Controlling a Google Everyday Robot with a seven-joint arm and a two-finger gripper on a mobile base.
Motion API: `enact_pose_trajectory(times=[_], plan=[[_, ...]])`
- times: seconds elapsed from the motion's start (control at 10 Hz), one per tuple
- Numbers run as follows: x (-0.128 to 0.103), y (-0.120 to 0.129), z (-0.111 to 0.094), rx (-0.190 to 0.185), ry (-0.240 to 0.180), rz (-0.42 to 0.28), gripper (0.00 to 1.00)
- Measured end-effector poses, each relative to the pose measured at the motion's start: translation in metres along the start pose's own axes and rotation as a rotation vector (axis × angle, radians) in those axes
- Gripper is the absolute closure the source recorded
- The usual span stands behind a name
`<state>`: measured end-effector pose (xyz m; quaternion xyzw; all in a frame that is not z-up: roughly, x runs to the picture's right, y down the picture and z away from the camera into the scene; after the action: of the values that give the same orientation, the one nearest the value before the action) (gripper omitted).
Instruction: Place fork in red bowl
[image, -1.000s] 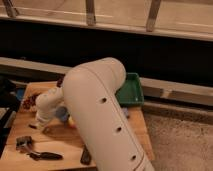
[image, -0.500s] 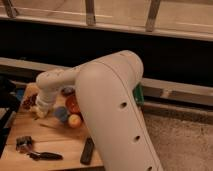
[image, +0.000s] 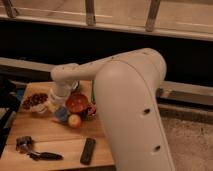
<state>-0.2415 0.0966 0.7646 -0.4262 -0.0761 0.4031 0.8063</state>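
Arm swung right, jaws (image: 54, 106) shut, glossy red bowl (image: 77, 103)

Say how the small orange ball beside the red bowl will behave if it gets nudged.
The orange ball looks round and smooth, so it would probably roll across the wooden table. It sits against the red bowl, which may block it that way. The hand, shut, hangs just left of the bowl.

The glossy red bowl (image: 77, 103) sits upright on the wooden table; the fork isn't discernible.
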Motion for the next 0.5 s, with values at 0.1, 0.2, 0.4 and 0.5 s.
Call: enact_pose_trajectory(times=[0.1, 0.2, 0.4, 0.5], plan=[[0.009, -0.008, -0.007, 0.004, -0.018, 0.030, 1.00], [0.022, -0.023, -0.020, 0.017, -0.056, 0.081, 1.00], [0.030, -0.042, -0.043, 0.047, -0.108, 0.131, 1.00], [0.027, -0.046, -0.052, 0.057, -0.119, 0.132, 1.00]])
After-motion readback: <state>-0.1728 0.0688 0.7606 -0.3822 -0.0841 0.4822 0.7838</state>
